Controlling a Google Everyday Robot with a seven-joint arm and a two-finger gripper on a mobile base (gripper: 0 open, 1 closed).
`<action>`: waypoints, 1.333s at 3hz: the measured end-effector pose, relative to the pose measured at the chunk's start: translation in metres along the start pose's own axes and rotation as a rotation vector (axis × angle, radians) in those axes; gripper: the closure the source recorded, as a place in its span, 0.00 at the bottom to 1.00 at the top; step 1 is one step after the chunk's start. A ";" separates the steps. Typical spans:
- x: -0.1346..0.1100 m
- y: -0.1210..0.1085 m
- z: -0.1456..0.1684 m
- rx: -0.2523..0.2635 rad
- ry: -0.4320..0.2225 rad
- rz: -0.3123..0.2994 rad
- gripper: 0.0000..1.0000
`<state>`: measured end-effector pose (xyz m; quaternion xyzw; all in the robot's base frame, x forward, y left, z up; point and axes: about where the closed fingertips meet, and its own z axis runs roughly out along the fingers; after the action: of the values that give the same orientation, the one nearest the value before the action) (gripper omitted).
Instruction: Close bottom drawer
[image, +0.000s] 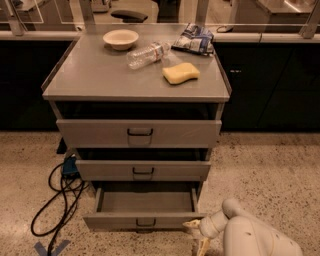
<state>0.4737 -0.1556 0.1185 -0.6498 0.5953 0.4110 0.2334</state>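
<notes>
Half of the bottom drawer (144, 220), roughly, juts from the foot of the cabinet (100, 80), so the closing is not done. My gripper (195, 236) hangs low at the cabinet's front right, beside that drawer's corner, fingers (190, 226) spread, grasping nothing; a push remains.

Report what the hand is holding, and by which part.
Nothing, as far as shows: the hand sits by the bottom drawer's front right corner, away from its handle.
</notes>
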 end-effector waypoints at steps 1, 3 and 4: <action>-0.009 -0.021 -0.002 0.014 -0.024 -0.008 0.00; -0.041 -0.105 -0.059 0.188 -0.011 -0.081 0.00; -0.056 -0.135 -0.083 0.268 -0.009 -0.104 0.00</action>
<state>0.6276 -0.1642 0.1853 -0.6410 0.6092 0.3183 0.3417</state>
